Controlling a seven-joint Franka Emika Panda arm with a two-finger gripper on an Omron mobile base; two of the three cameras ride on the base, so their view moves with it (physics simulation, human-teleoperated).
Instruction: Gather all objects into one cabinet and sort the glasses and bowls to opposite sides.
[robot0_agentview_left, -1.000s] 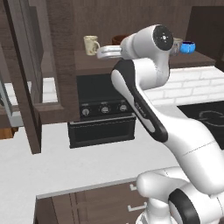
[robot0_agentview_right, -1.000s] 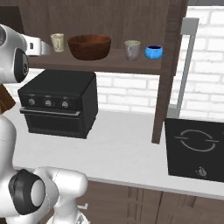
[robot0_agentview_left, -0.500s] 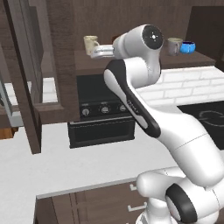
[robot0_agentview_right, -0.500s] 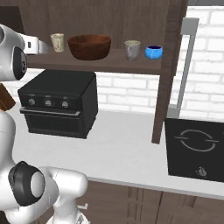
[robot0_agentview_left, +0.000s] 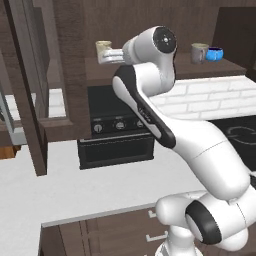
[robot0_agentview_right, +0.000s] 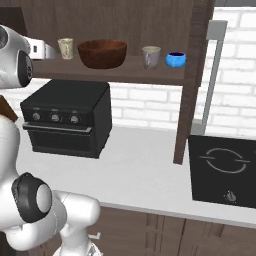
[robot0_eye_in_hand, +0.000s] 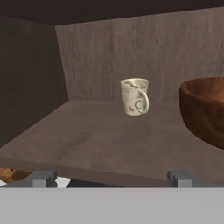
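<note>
Facing into the cabinet (robot0_eye_in_hand: 87, 57), my claw (robot0_eye_in_hand: 111, 177) stands wide and empty, its two grey tips level with the front edge of the shelf (robot0_eye_in_hand: 100, 140). From the left base camera the fingers are hidden behind my own white wrist, so only the hand's pale end shows near the cream mug (robot0_agentview_left: 103, 48).

The cream mug (robot0_eye_in_hand: 134, 96) stands upright near the back wall, handle turned right, its faint print blurred. Beside it, the brown wooden bowl (robot0_eye_in_hand: 204, 109) is cut off by the hand view's right edge. In the right base view the row reads, left to right: cream mug (robot0_agentview_right: 65, 48), brown wooden bowl (robot0_agentview_right: 102, 53), grey-green mug (robot0_agentview_right: 150, 56), blue bowl (robot0_agentview_right: 176, 60), all on the same shelf. My upper arm conceals the brown bowl in the left base view.

The cabinet is dark, matt wood grain. Below the shelf, a black oven box (robot0_agentview_right: 67, 117) with three knobs sits on the pale worktop (robot0_agentview_right: 140, 165), against white brick; a black hob (robot0_agentview_right: 225, 170) lies at right.
</note>
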